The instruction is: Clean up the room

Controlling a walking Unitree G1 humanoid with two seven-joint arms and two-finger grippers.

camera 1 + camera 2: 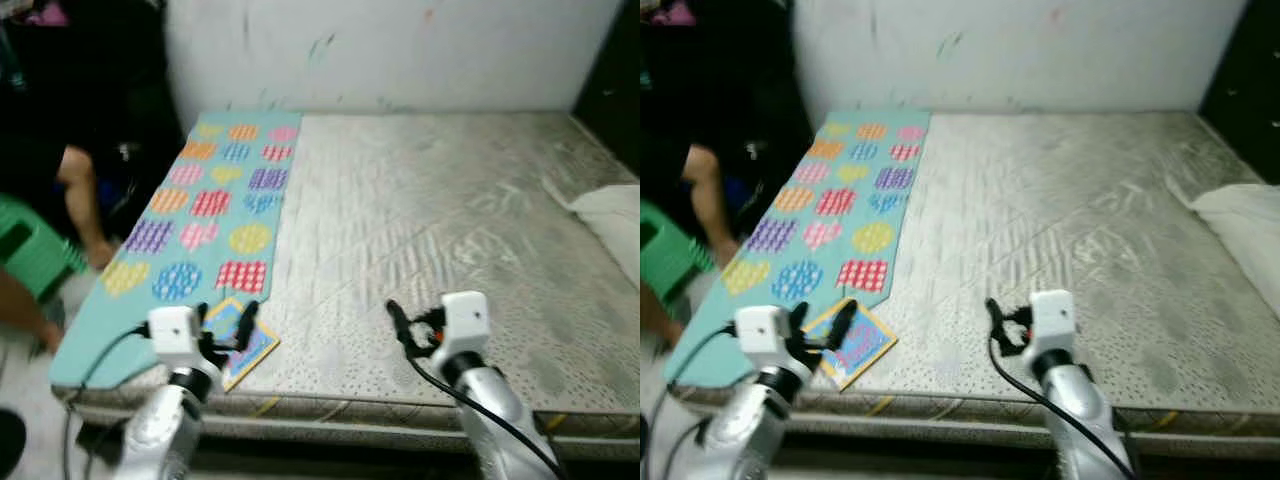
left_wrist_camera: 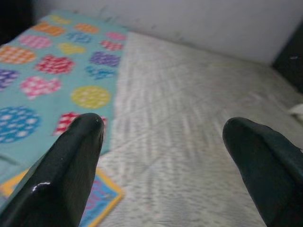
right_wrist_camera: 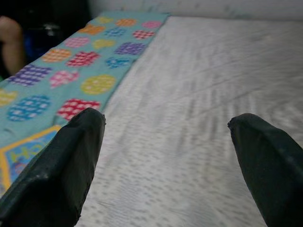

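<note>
While the robot faces the bare grey mattress, little tidying looks done, judging by what lies on it. A teal cloth patterned with coloured dots and hearts runs along the mattress's left side, from the wall end to the near edge. A small card with a yellow border lies at the cloth's near end, close to the mattress's front edge. A white pillow sits at the mattress's right edge. The left gripper hovers over the card, fingers spread, holding nothing. The right gripper hangs above the mattress's front middle, likewise parted and empty. A person's leg shows beyond the mattress's left side.
</note>
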